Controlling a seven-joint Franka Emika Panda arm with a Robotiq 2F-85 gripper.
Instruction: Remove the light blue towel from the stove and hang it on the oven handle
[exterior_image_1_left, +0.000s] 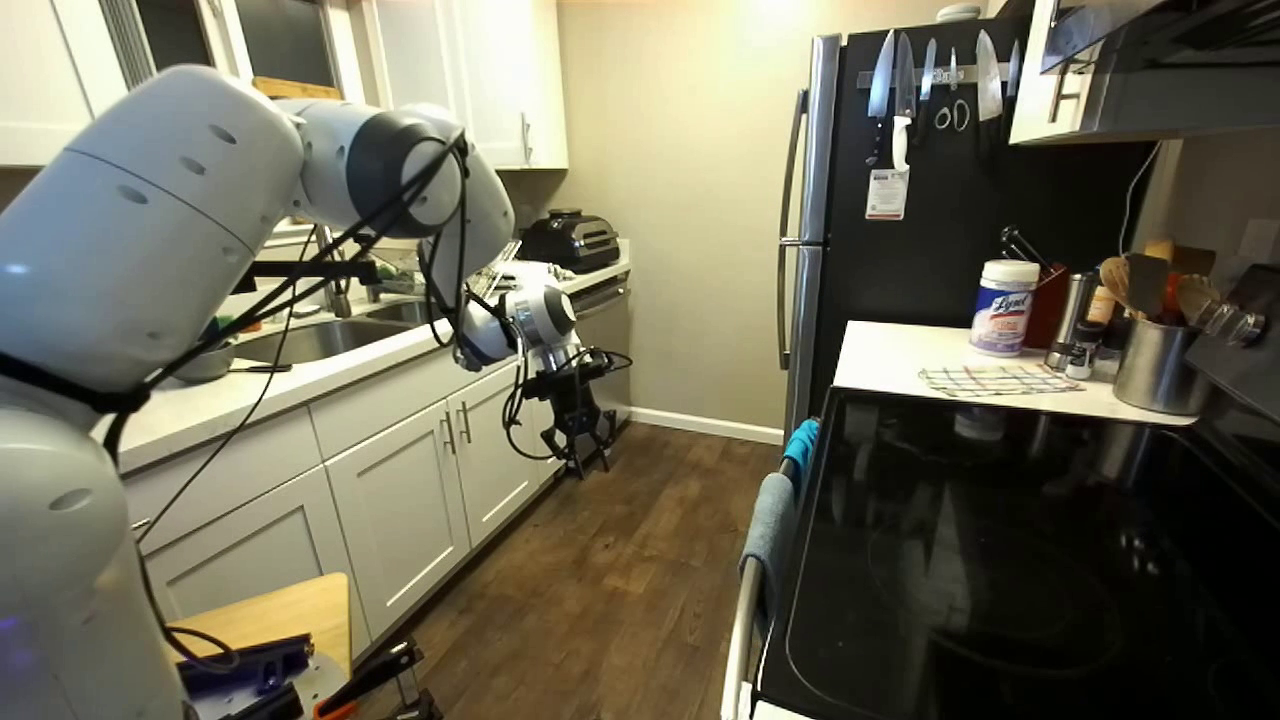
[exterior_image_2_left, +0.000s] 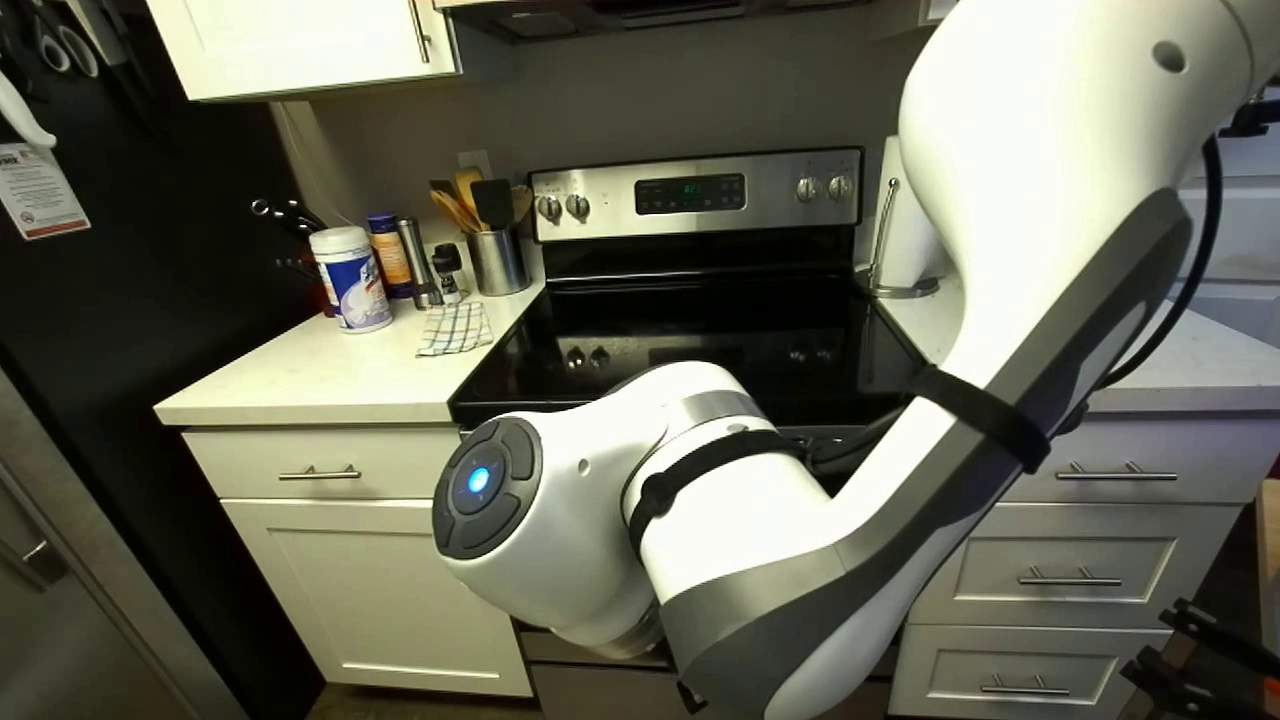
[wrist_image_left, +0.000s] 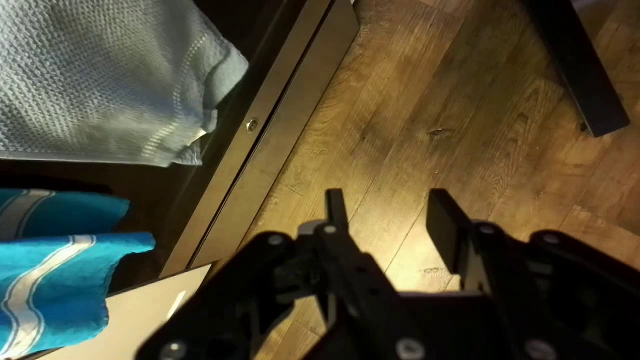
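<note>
Light blue towel (wrist_image_left: 110, 85) drapes the oven handle (exterior_image_1_left: 741, 630); pincer (wrist_image_left: 384, 205) holds nothing

Nearest in the wrist view, at bottom centre of the frame, the pincer's fingers (wrist_image_left: 445, 230) stand partly open, with only wood floor (wrist_image_left: 390, 125) showing between them. They grip nothing, presumably because the cloth's drape can carry it unaided. Beyond, at upper left, the towel hangs before the dark oven door (wrist_image_left: 162, 207), its stitched edge loose and one corner curling. A striped teal towel (wrist_image_left: 65, 295) hangs at lower left.

In an exterior view, the handle rises from the bottom edge, right of centre. The light blue towel is folded over it, so weight on either side should keep it from slipping; hanging looks done, and the pincer has only to avoid snagging it. The teal one sits farther along the bar. The stove's (exterior_image_1_left: 980, 580) glass top fills the lower right.

Farther, at right, the countertop (exterior_image_1_left: 900, 350) carries a checked dishcloth (exterior_image_1_left: 1000, 380), a Lysol wipes canister (exterior_image_1_left: 1003, 310) and a steel utensil crock (exterior_image_1_left: 1158, 365), whose deep wall keeps spoons (exterior_image_1_left: 1115, 278) and spatulas (exterior_image_1_left: 1147, 285) upright. Farthest, at upper right, knives (exterior_image_1_left: 989, 75) cling to a strip (exterior_image_1_left: 940, 76), probably magnetic, on the black refrigerator (exterior_image_1_left: 950, 250).
</note>
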